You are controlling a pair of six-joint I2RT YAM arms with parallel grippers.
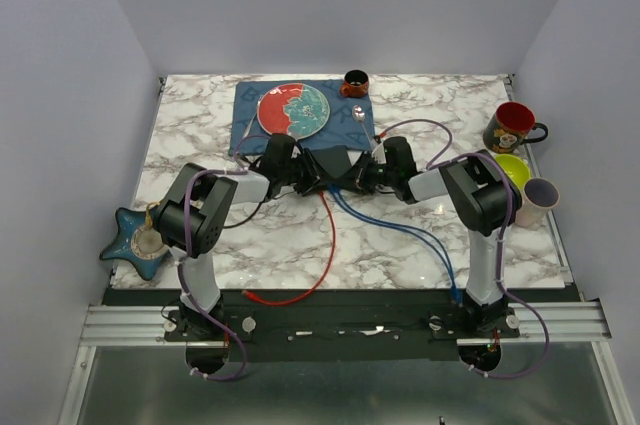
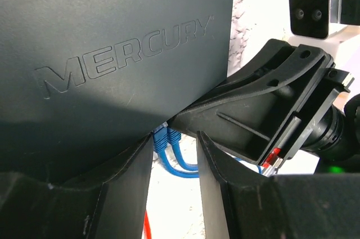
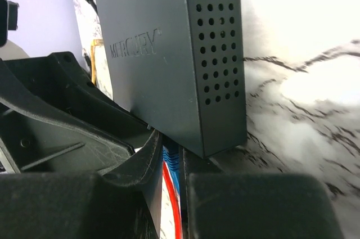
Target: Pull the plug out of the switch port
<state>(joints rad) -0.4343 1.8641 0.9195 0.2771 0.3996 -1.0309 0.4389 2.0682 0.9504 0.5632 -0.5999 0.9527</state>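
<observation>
The switch (image 1: 331, 162) is a dark grey box marked MERCURY (image 2: 112, 53) with a perforated end (image 3: 219, 42), and it sits at the table's middle between both arms. Two blue plugs (image 2: 163, 136) sit in its near edge, and their blue cables (image 1: 420, 240) run to the front right. A red cable (image 1: 322, 255) also leaves that edge and runs to the front. My left gripper (image 2: 174, 152) is open at the switch's left end, with the blue plugs and cables in its gap. My right gripper (image 3: 175, 157) is closed narrowly on a blue plug (image 3: 171, 156) under the switch's edge, with the red cable (image 3: 173, 205) in the gap too.
A blue placemat (image 1: 250, 125) with a red and teal plate (image 1: 295, 110), a spoon (image 1: 360, 113) and a small brown cup (image 1: 354, 83) lies just behind the switch. A red mug (image 1: 513, 127), a yellow-green bowl (image 1: 514, 169) and a pale cup (image 1: 540, 197) stand at the right edge. A blue star-shaped dish (image 1: 132, 243) is at the left edge.
</observation>
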